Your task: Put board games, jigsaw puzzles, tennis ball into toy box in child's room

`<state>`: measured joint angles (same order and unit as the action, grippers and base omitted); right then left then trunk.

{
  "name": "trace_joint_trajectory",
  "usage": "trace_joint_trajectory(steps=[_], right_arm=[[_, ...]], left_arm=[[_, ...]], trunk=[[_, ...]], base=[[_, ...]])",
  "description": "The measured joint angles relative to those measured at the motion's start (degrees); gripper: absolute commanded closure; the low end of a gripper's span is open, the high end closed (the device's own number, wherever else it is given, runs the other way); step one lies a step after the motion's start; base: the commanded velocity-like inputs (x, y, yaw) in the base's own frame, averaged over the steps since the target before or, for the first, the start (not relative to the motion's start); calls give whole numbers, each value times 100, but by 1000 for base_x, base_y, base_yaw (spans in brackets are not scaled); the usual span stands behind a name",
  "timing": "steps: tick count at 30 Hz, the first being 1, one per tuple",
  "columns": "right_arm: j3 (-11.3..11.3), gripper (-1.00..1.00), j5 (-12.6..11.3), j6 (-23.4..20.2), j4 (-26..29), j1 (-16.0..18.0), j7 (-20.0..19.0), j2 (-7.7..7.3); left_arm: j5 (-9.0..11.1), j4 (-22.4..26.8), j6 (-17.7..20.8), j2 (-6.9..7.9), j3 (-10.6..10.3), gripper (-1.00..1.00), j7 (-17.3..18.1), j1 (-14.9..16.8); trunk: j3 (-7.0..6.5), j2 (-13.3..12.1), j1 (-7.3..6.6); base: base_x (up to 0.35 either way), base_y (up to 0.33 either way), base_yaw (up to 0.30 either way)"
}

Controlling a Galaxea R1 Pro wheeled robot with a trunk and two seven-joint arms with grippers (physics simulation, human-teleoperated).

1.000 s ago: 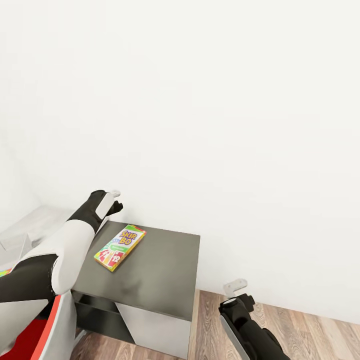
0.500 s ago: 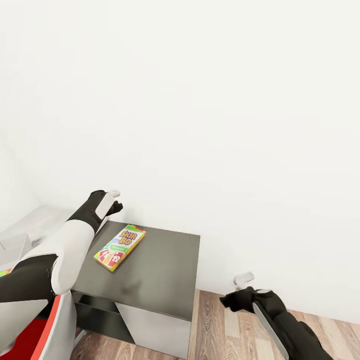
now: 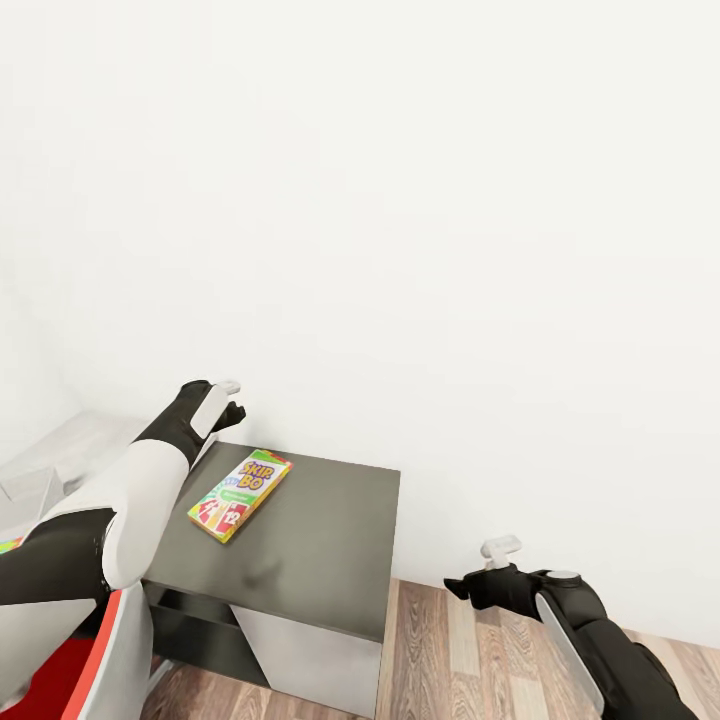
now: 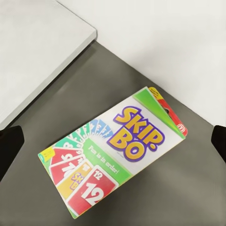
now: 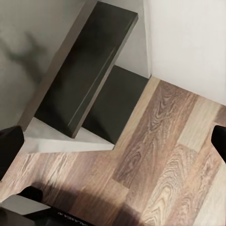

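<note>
One board game, a flat yellow-green Skip-Bo box (image 3: 240, 494), lies on the dark grey cabinet top (image 3: 320, 540) near its far left corner. My left gripper (image 3: 226, 402) hovers just beyond and above the box. In the left wrist view the box (image 4: 115, 150) sits between the two dark fingertips (image 4: 10, 143), which stand wide apart, so the gripper is open and holds nothing. My right gripper (image 3: 472, 584) hangs to the right of the cabinet over the wood floor (image 3: 450, 660). Its fingertips (image 5: 9, 141) are spread at the frame's sides with nothing between them.
The pale desk top (image 3: 80, 440) joins the cabinet at the left, with a light grey rim (image 3: 25, 490) at the frame's edge. A red chair (image 3: 50, 680) stands at the lower left below my arm. A white wall (image 3: 450, 300) rises behind the cabinet.
My right forearm has swung out to the right and the wrist has turned, so the gripper now points left toward the cabinet. The left arm and the game box have not moved.
</note>
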<state>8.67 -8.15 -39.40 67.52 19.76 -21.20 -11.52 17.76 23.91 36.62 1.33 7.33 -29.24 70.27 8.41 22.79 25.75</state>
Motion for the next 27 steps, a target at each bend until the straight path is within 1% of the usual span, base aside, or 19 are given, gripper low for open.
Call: trace_joint_trajectory(steps=[5, 8, 9, 13, 20, 27], right_arm=[[-13, -100, -13, 6, 7, 1, -177, -2], [-19, -100, -10, 11, 8, 0, -374, -3], [-21, -100, -8, 18, 9, 0, -464, -1], [-18, -100, 0, 124, 6, -2, -595, 4], [-15, -100, 3, 263, 9, -4, -637, 10], [-11, -100, -21, 642, 68, -9, -678, 2]], left_arm=[[0, 0, 0, 0, -2, -100, -1, 0], [0, 0, 0, 0, -1, -100, -1, 0], [0, 0, 0, 0, 1, -100, -2, 0], [0, 0, 0, 0, 8, -100, -2, 0], [-6, 0, -6, 0, 10, -100, -2, 0], [-8, 0, -187, 0, 3, -100, -9, 0]], trunk=[[0, 0, 0], [0, 0, 0], [18, 38, 22], [90, 199, 110], [216, 481, 264], [343, 763, 418]], base=[[0, 0, 0], [0, 0, 0], [0, 0, 0], [0, 0, 0], [0, 0, 0], [0, 0, 0]])
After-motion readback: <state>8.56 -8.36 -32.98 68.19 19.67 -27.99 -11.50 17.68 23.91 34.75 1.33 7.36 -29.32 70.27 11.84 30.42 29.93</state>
